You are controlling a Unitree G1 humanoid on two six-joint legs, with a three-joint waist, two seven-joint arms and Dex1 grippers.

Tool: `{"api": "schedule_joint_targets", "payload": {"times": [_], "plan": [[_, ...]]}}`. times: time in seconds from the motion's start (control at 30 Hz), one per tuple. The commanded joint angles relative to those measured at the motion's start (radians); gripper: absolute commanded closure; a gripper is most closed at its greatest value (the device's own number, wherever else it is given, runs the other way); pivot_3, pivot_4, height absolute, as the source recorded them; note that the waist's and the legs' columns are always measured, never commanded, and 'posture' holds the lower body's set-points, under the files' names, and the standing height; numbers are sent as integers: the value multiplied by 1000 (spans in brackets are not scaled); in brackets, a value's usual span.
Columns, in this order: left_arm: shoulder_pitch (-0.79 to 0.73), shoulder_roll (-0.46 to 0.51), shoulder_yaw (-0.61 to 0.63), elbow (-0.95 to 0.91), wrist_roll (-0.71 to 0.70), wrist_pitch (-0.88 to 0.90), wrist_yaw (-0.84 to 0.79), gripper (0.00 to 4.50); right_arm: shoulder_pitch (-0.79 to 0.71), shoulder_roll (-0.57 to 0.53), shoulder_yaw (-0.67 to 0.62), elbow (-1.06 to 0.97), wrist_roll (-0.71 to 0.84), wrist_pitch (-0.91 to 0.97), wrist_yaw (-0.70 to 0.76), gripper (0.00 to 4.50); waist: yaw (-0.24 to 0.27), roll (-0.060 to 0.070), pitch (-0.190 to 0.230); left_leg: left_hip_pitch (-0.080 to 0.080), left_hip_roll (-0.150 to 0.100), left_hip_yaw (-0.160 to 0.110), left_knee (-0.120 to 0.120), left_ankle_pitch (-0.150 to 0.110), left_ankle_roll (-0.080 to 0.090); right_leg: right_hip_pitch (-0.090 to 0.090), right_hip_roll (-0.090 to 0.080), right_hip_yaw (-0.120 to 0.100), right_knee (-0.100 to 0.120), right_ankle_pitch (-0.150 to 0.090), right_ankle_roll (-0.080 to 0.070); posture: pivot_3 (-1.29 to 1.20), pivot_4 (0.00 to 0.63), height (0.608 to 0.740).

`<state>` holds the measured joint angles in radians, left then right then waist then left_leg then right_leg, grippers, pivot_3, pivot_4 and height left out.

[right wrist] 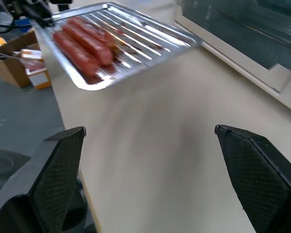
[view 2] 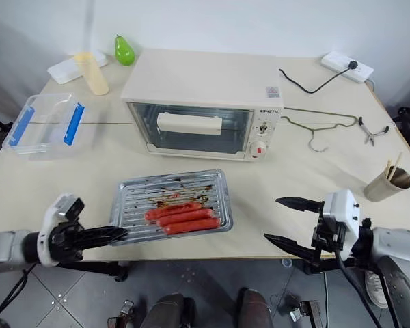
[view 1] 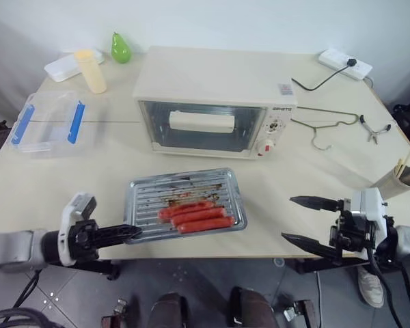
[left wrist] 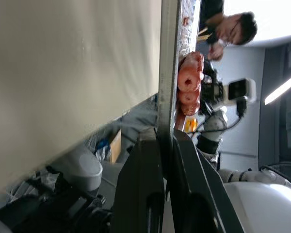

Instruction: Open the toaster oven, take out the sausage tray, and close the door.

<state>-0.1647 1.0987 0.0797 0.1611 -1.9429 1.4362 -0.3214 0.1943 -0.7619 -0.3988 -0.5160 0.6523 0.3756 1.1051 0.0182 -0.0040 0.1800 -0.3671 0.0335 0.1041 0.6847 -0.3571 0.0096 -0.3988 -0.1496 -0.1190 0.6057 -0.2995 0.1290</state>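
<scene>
Above the pale table, left pincer is carrying the sausage tray crosswise before the toaster oven, whose door is sitting shut. Left pincer is clamping the tray's near-left rim; right pincer is hanging apart, empty, well right.

We can't read the toaster oven knob markings, too small. In the left wrist view the sausage tray is edge-on, so its far rim is hidden behind the sausages. In the right wrist view the oven door is cut off by the frame edge.
</scene>
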Motion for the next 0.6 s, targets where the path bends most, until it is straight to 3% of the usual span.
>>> {"api": "schedule_joint_targets", "payload": {"times": [0.03,0.2,0.47,0.6], "plan": [[-184,-61,-117,141,-29,35,129,4500,57,15,-62,-93,32,-5,-49,36,5,-1,0,0,0,0,0,0,-1,0,0,0,1,0,0,0,150,740],[-365,-143,-226,257,-29,77,242,4500,117,36,-86,-161,49,0,-113,36,6,-2,0,1,0,0,0,1,-1,0,0,1,2,1,1,0,150,740],[-474,-260,-295,262,-11,54,375,4500,170,64,-74,-222,52,-12,-187,36,7,-3,0,1,-1,0,1,2,-1,0,0,3,2,1,1,0,150,740],[-467,-296,-255,220,57,34,388,3395,165,64,-60,-230,52,-12,-209,0,7,-3,0,1,-1,0,2,2,0,1,0,4,1,1,1,0,150,740]]}}
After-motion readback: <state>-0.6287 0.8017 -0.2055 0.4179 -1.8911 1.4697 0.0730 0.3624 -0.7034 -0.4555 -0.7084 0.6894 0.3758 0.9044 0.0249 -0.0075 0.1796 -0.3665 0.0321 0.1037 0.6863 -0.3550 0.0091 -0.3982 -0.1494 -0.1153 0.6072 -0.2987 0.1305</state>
